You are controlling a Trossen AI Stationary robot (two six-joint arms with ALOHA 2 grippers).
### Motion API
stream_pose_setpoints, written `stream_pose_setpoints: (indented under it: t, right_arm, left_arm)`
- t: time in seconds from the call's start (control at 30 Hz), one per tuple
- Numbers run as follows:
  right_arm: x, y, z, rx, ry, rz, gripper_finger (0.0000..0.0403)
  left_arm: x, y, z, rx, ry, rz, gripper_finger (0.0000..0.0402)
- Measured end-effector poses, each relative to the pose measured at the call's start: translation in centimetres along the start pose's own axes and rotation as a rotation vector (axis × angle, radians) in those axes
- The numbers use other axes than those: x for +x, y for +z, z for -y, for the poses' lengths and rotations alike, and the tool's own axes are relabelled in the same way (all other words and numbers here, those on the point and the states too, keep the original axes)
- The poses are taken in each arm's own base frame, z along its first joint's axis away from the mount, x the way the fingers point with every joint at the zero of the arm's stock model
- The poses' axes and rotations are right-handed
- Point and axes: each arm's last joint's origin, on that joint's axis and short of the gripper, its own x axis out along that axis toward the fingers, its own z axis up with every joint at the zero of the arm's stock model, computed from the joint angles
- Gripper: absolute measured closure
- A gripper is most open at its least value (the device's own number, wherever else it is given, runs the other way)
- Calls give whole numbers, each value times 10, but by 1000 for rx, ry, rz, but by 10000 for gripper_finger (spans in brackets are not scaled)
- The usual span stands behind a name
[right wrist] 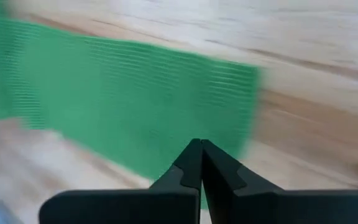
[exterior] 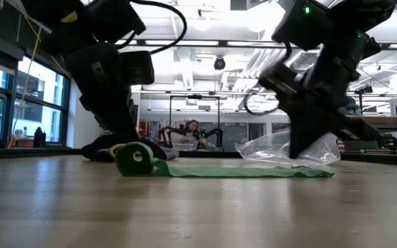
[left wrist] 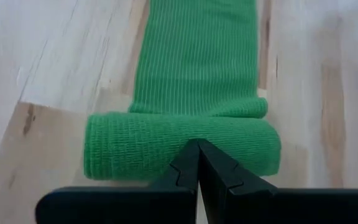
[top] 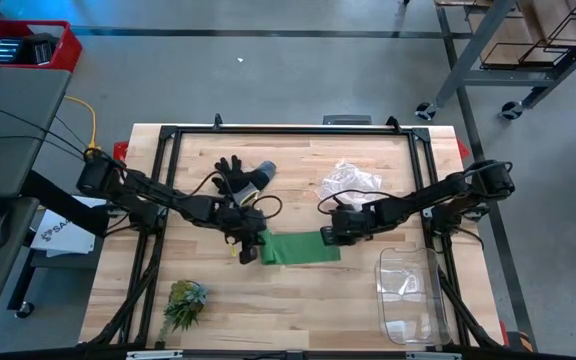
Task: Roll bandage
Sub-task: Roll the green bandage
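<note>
While the left gripper (top: 249, 250), fingers pressed together, touches the bandage (top: 303, 249) roll at frame center, the right gripper (top: 329, 238), also closed, moves just above its flat end.

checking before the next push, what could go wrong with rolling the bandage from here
1. The left gripper, shut, pushes the rolled end of the bandage with its closed tips only; the roll could slip sideways or loosen.
2. The right gripper, shut, hovers over the flat tail near its free end; if it touches, the strip may drag and bunch.
3. The glove lies close behind the left arm and might snag.
</note>
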Motion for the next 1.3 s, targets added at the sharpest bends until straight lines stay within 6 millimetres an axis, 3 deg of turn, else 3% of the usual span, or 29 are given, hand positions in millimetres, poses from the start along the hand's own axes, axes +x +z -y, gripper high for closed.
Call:
stream_pose_setpoints:
  t: [0.63,1.3]
  right_arm:
    - [19,-1,-2,18,31,-5,403]
    - [12,-21,18,1,-212,-94,403]
  left_arm:
    - [1,-2,4,42,25,13,401]
    - [1,-3,3,51,34,-2,401]
